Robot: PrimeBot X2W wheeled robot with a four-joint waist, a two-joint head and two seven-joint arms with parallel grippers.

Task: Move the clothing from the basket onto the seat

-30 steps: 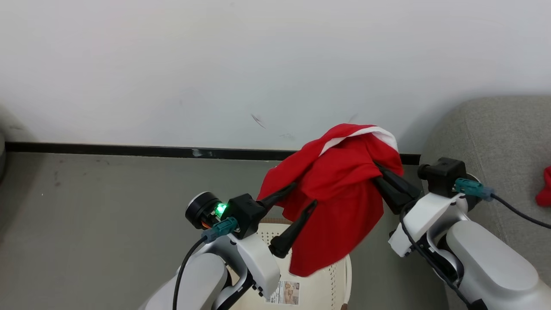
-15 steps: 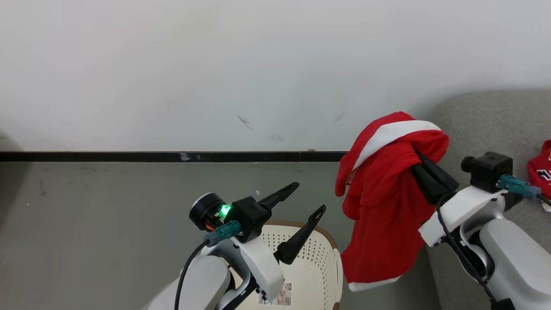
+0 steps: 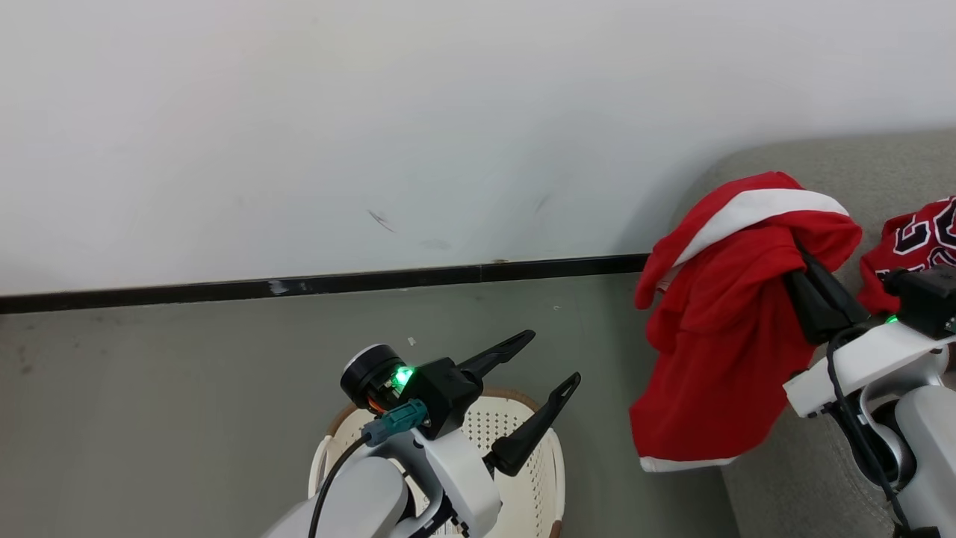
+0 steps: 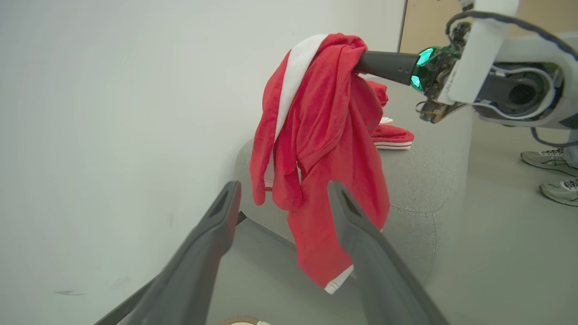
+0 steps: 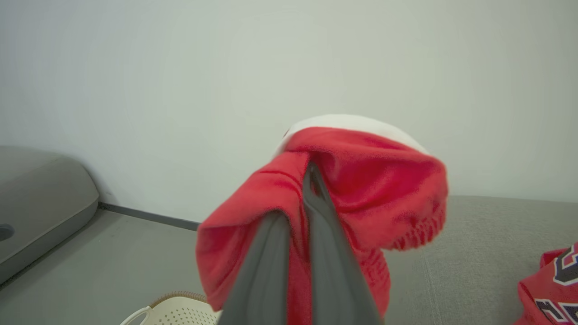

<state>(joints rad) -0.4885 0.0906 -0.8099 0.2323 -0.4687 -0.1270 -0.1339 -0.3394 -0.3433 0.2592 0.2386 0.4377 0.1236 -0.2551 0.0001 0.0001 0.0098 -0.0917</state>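
I have turned toward the grey seat (image 3: 859, 161), which now takes up the right of my head view. The red garment (image 3: 717, 359), held over the basket (image 3: 538, 478) a second ago, now hangs from my right gripper (image 5: 310, 189) alone. Its fingers are pressed together on the cloth at the seat's corner, and the white hem dangles down the side. The numbered jersey (image 3: 915, 235) already lies on the seat. My left gripper (image 3: 553, 356) has let go and stands spread wide and empty above the basket. I judge this piece needs only carrying further over the cushion and releasing.
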